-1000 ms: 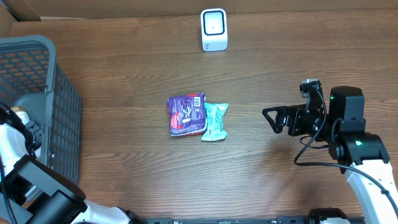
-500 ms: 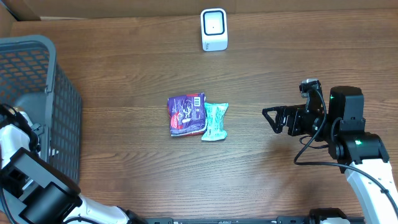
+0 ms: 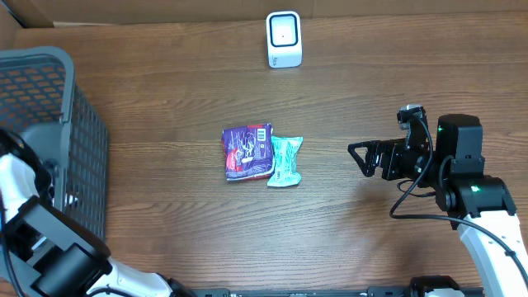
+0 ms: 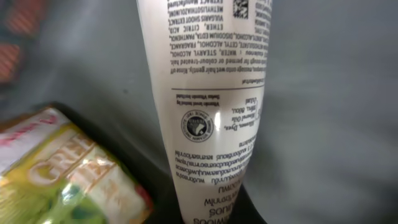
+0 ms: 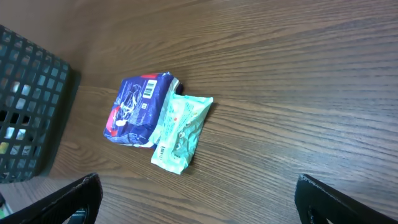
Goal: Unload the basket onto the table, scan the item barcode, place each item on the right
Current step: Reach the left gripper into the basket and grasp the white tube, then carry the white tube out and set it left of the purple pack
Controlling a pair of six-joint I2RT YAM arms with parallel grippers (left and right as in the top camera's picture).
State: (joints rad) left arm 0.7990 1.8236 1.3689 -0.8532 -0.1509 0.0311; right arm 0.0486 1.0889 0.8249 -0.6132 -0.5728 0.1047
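In the left wrist view a white tube (image 4: 208,93) with black print runs up the frame, a small square code (image 4: 244,7) near its top edge. My left gripper (image 4: 208,214) is shut on the tube's lower end, inside the grey basket (image 3: 70,124). The white barcode scanner (image 3: 284,39) stands at the table's far edge. My right gripper (image 3: 363,158) hovers open over the table's right side, nothing between its fingers (image 5: 74,199). In the overhead view the basket wall and my left arm (image 3: 18,177) hide the left jaws.
A purple packet (image 3: 247,152) and a teal packet (image 3: 285,160) lie side by side mid-table, also in the right wrist view as purple packet (image 5: 138,107) and teal packet (image 5: 181,130). A green-yellow packet (image 4: 59,168) lies in the basket beside the tube.
My left gripper has closed on the white tube, and the left arm has shifted slightly inside the basket. The right arm has not moved.
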